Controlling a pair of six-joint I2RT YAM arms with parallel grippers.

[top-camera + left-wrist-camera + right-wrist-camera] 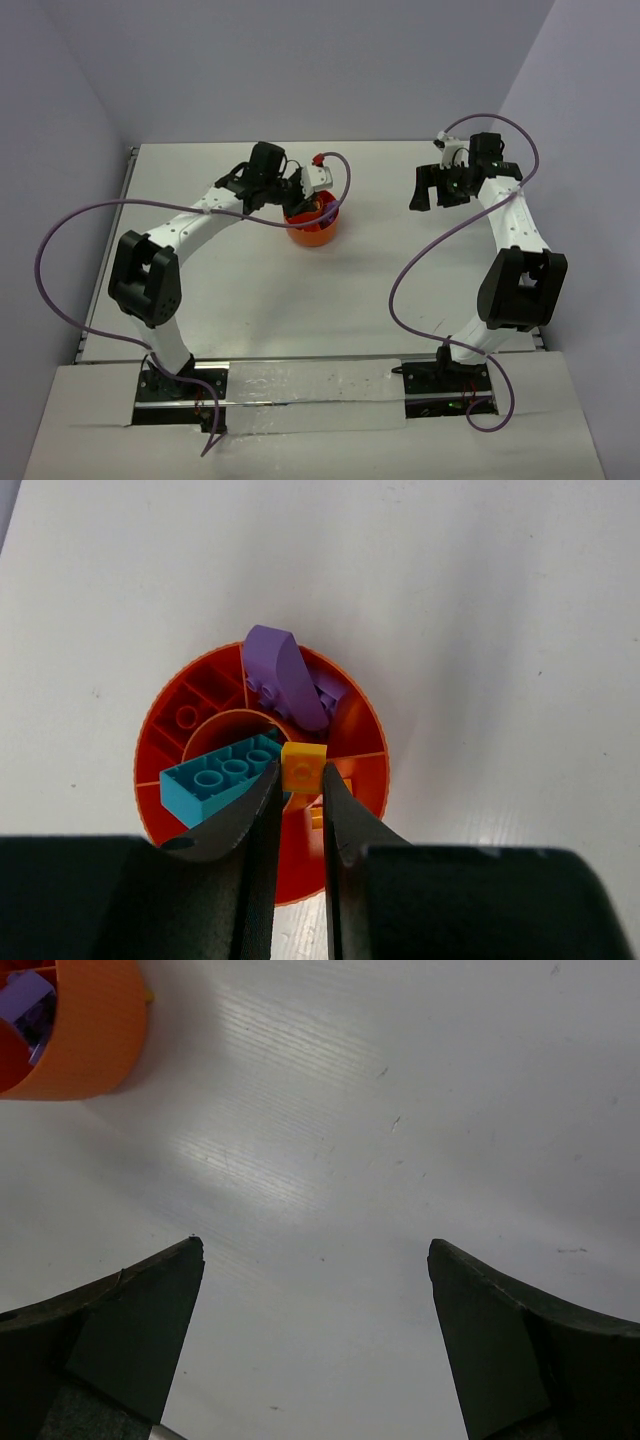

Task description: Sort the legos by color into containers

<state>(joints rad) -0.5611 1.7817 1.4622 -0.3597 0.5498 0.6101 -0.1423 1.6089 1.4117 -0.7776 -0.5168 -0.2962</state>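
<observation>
My left gripper (300,780) is clenched on a small orange brick (303,767), pinched at the very fingertips and hanging over the orange bowl (150,780) close to its central hub. The bowl sits on the table (250,300) left of centre, toward the far side. It already holds a teal brick (215,780) lying in a left wedge with one end toward the hub, and a curved purple piece (285,675) standing up out of the far wedge.

Just under the fingers I think I see other orange bits (345,785) in the near-right wedge. The fingers hide most of that compartment, so I can't be sure. My right gripper (315,1250) is spread wide and holds nothing, parked over bare table well to the right of the bowl.

What worries me is the drop itself. The brick hangs almost over the hub and a divider, so if I let go here it could strike an edge and tumble in with the teal or the purple. The pinch is shallow too, so the brick might cling to one pad and flick off sideways. If I go lower, the left finger is just beside the teal brick and could nudge it.
</observation>
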